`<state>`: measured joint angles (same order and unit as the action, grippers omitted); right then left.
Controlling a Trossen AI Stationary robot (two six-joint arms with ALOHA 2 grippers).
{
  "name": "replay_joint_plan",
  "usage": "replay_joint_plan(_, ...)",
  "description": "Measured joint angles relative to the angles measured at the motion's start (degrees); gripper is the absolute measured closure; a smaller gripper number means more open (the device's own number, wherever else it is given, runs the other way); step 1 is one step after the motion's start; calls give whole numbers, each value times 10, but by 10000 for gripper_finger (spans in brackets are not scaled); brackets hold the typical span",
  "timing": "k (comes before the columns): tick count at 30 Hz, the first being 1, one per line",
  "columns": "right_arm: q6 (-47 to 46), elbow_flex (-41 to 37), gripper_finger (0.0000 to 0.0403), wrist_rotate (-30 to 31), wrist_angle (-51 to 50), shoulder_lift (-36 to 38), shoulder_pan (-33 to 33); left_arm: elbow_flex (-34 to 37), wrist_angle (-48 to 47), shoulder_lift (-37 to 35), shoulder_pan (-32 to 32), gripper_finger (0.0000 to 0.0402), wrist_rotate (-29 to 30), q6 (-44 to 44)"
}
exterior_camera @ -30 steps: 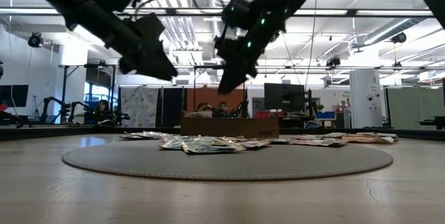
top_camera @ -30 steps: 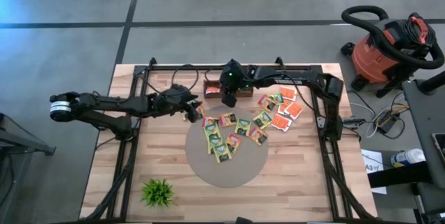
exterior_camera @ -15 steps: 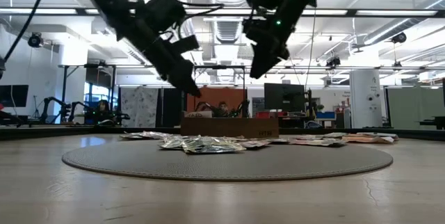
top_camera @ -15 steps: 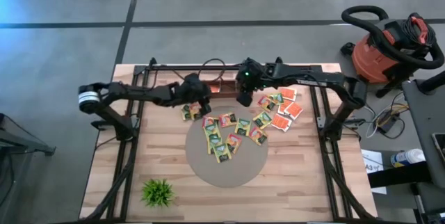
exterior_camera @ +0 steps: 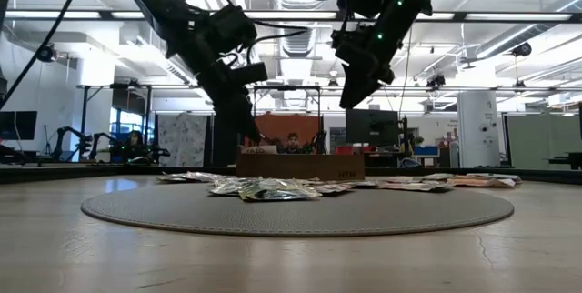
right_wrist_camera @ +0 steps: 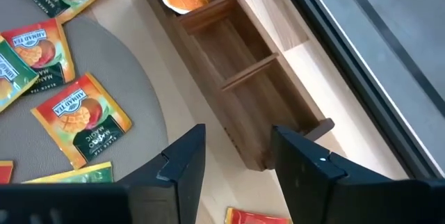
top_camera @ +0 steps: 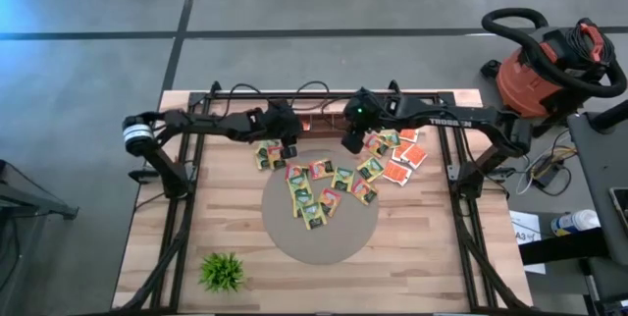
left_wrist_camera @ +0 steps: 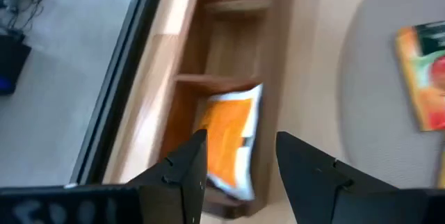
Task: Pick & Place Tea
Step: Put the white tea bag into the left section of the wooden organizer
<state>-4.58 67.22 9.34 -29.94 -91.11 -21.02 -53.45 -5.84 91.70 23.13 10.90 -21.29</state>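
Two dark arms (green light, black cables).

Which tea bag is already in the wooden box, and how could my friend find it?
Look at the far edge of the table, where a long wooden box with little compartments lies between the two arms. One orange tea bag leans inside one compartment, right in front of the left gripper. All the other tea bags lie flat outside the box.

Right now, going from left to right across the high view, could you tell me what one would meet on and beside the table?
Small green plant → left pincer → right pincer → orange sachets at the cluster's right end → red shop vacuum on the floor.
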Motion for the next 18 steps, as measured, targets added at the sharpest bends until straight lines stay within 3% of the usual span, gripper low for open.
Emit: replay_joint_plan(18, 7, -12, 255, -2, 21, 0, 0, -22, -3, 38, 28, 297, -29, -72)
